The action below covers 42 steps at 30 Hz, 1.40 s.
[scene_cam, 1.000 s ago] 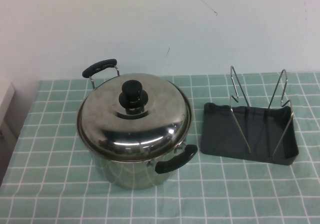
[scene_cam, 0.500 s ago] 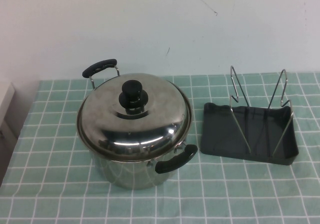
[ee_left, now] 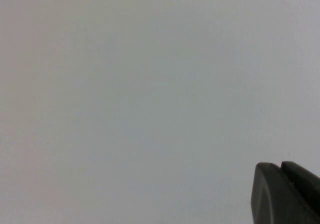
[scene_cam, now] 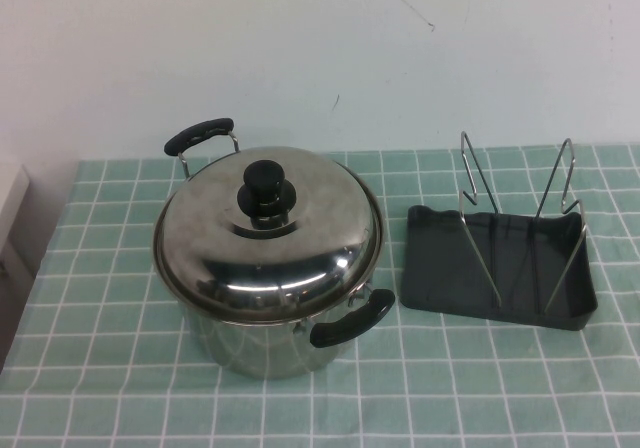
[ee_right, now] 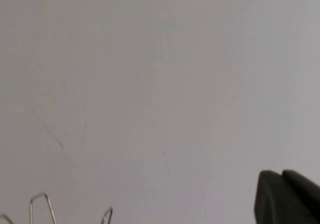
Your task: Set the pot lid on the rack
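The shiny domed pot lid (scene_cam: 268, 236) with its black knob (scene_cam: 265, 183) sits on the steel pot (scene_cam: 262, 338) at the left of the green checked cloth. The black rack (scene_cam: 497, 268) with two upright wire loops (scene_cam: 478, 213) stands to the pot's right, empty. Neither arm shows in the high view. My left gripper (ee_left: 280, 166) shows only in its wrist view, fingertips together, facing the plain wall. My right gripper (ee_right: 281, 174) is likewise shut and empty, facing the wall, with the tips of the rack's wire loops (ee_right: 40, 204) low in its view.
The pot has two black handles, one at the back left (scene_cam: 199, 134) and one at the front right (scene_cam: 352, 318). A white wall (scene_cam: 320, 48) stands behind the table. A white object (scene_cam: 10, 218) sits at the far left edge.
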{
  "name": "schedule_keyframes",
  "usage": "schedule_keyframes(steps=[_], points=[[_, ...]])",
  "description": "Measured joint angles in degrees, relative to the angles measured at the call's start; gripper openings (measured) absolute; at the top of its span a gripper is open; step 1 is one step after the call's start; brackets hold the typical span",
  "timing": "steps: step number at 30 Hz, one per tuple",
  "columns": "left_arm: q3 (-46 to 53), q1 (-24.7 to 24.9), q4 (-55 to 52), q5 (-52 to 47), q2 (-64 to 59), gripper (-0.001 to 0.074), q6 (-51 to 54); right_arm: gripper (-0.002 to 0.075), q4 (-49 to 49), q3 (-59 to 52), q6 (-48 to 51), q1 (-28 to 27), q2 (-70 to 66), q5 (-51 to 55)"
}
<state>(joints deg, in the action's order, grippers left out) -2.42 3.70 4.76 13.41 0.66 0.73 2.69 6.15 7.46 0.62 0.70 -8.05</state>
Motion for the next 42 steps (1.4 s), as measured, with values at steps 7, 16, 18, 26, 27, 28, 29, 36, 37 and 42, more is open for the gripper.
schedule_keyframes(steps=[7,16,18,26,27,28,29,36,37,42], points=[[-8.47,0.00,0.00,-6.12,-3.43,-0.0003,-3.14,-0.0003,0.23,2.08,4.07,0.00,-1.60,13.55],[-9.78,0.00,-12.66,10.45,-20.48,-0.0003,-20.45,-0.0003,0.23,2.08,4.08,0.00,-5.21,15.17],[-9.78,0.00,-20.79,17.91,-26.30,-0.0003,-26.63,-0.0003,0.23,2.08,4.65,0.00,-5.21,15.17],[-10.66,0.00,-34.95,44.88,-51.84,-0.0003,-40.12,-0.0003,0.23,2.08,5.42,0.00,-5.21,15.17],[-11.08,0.00,-35.12,47.46,-55.14,-0.0003,-41.31,-0.0003,0.23,2.08,5.42,0.00,-5.21,15.17],[-11.75,0.00,-35.44,49.33,-58.42,-0.0003,-42.13,-0.0003,0.23,2.08,5.42,0.00,-5.21,15.17],[-12.63,0.00,-35.64,50.48,-61.68,-0.0003,-42.69,-0.0003,0.23,2.08,5.46,0.00,-5.21,15.42],[-22.64,0.04,-46.06,51.54,-78.82,0.0161,-48.48,-0.0003,0.23,2.08,5.68,0.00,-5.44,16.00],[-24.07,0.04,-47.50,51.70,-80.31,0.0195,-49.02,-0.0003,0.23,2.08,5.68,0.00,-5.55,16.00],[-31.35,0.04,-52.88,51.83,-87.35,0.0443,-50.61,-0.0003,0.23,2.08,5.68,0.00,-5.55,16.28]])
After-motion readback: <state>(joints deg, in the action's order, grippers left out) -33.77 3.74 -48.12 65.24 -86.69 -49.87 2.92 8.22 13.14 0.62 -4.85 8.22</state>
